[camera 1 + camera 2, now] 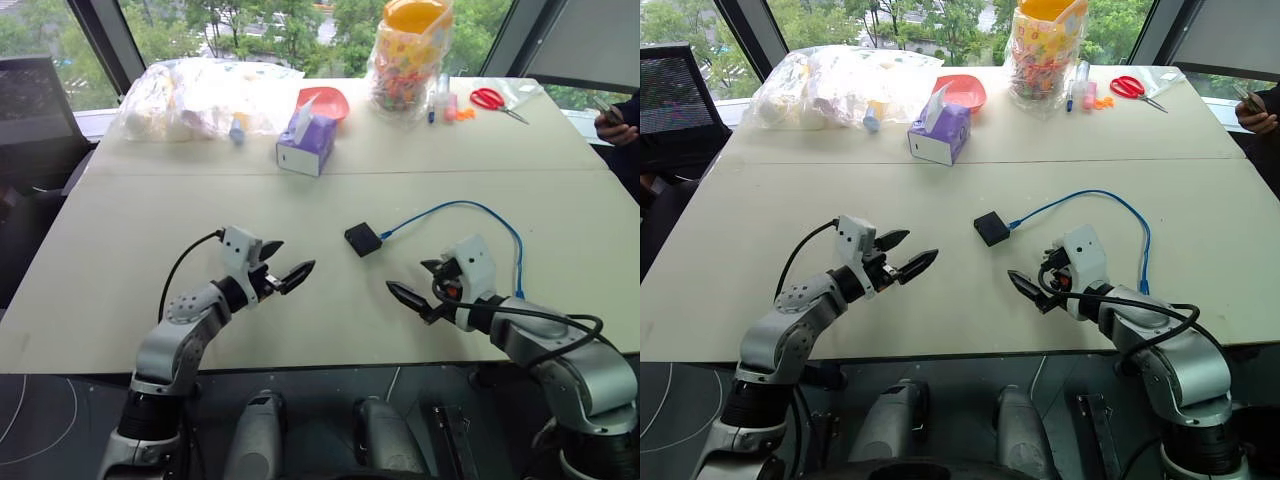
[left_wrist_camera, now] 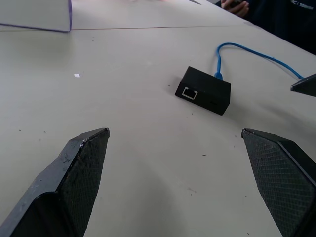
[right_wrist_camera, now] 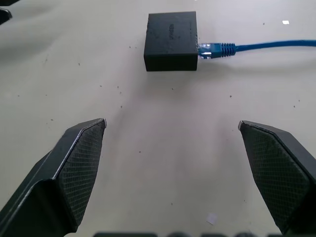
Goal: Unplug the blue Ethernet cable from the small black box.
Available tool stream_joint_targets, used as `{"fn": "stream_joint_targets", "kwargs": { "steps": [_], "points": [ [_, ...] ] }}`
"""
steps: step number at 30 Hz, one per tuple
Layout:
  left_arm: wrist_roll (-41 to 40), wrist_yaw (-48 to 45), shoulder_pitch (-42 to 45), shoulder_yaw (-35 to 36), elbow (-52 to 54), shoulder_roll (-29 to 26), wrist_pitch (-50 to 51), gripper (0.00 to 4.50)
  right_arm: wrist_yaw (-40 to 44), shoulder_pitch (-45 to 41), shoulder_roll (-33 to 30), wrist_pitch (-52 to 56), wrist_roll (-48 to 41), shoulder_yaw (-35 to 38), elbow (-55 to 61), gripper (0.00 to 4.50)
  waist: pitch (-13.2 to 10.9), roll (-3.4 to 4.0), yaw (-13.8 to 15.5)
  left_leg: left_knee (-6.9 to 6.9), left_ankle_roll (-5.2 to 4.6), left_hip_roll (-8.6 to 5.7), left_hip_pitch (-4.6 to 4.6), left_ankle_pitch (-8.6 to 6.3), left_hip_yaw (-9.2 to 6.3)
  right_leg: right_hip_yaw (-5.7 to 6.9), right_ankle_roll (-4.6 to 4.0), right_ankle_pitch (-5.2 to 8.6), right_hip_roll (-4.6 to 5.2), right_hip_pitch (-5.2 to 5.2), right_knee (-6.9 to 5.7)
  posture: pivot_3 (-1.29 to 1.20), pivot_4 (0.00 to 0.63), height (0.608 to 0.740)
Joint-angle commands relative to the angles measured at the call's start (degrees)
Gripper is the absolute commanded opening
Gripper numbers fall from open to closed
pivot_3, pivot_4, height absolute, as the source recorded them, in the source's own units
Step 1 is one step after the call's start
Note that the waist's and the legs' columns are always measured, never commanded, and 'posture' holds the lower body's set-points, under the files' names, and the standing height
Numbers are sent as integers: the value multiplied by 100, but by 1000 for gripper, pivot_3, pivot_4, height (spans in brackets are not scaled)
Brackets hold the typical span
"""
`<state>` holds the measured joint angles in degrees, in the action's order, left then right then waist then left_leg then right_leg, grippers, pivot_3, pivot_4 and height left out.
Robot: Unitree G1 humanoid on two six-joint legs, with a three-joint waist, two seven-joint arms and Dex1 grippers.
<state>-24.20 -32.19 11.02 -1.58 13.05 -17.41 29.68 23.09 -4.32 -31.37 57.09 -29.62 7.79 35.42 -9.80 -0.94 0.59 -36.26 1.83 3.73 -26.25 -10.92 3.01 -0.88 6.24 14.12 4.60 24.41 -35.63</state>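
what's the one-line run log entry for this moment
phase: approach | blue Ethernet cable: plugged into small black box | left gripper: open, empty | right gripper: open, empty, short of box

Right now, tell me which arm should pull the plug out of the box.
Right, probably. The cable leaves the box on the robot's right, so the plug faces the right tool. The left tool, also open, suits steadying the box.

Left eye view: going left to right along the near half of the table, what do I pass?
Left hand, open → small black box → right hand, open → the blue Ethernet cable where it drops toward the table's near edge, its other end plugged into the box.
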Motion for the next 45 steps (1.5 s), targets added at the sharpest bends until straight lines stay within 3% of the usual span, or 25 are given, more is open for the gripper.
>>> {"fn": "stream_joint_targets", "kwargs": {
  "steps": [1, 12, 27, 32, 36, 41, 45],
  "points": [
    [36, -50, 8, -65, 130, -41, -72, 4477, -53, 15, -1, -31, -65, 160, 213, 4500, 0, 0, 1, 0, 0, 0, 0, 0, 0, 0, 0, 0, 0, 0, 0, 0, 150, 735],
    [-32, -147, 17, -37, 183, -107, 18, 4477, 183, -426, -381, -149, -44, 147, -124, 4500, 0, 0, 2, -1, 0, 0, 1, 0, 0, 0, 0, 0, 0, 0, -2, 0, 150, 735],
    [48, -180, 3, -93, 273, -156, -31, 4477, 1100, -1029, -1171, -673, 301, -435, -872, 4500, 0, 0, 2, -6, -1, -1, 1, 1, 0, 0, 1, 0, -1, -1, -7, 0, 150, 735],
    [88, -250, 16, -140, 182, -195, -112, 4477, 2444, -2362, -1890, -1438, 826, -1317, -2140, 4500, -2, 4, -42, -25, -1, 0, 2, 0, 4, -4, 0, 0, -1, 1, -25, 0, 150, 735],
    [88, -275, 57, -173, 194, -197, -129, 4477, 3765, -3793, -1892, -2532, 1547, -2223, -3924, 4500, -2, 4, -73, -26, -1, 0, 6, 0, 2, -3, 0, 0, -3, 2, -33, 0, 150, 735],
    [162, -193, -35, -108, 206, -200, -252, 4477, 4880, -5473, -1115, -3873, 2543, -3154, -6696, 4500, -3, 4, -136, -23, -1, 0, 2, 0, 3, -4, 5, 2, -3, 5, -37, 0, 150, 735],
    [155, -38, -178, -77, 386, -169, -250, 4477, 5089, -6484, -383, -5056, 3334, -3565, -8884, 4500, -5, 6, -166, -19, 0, 0, 6, 1, 6, -3, 8, 1, -4, 9, -47, 0, 150, 735]
  ]
}}
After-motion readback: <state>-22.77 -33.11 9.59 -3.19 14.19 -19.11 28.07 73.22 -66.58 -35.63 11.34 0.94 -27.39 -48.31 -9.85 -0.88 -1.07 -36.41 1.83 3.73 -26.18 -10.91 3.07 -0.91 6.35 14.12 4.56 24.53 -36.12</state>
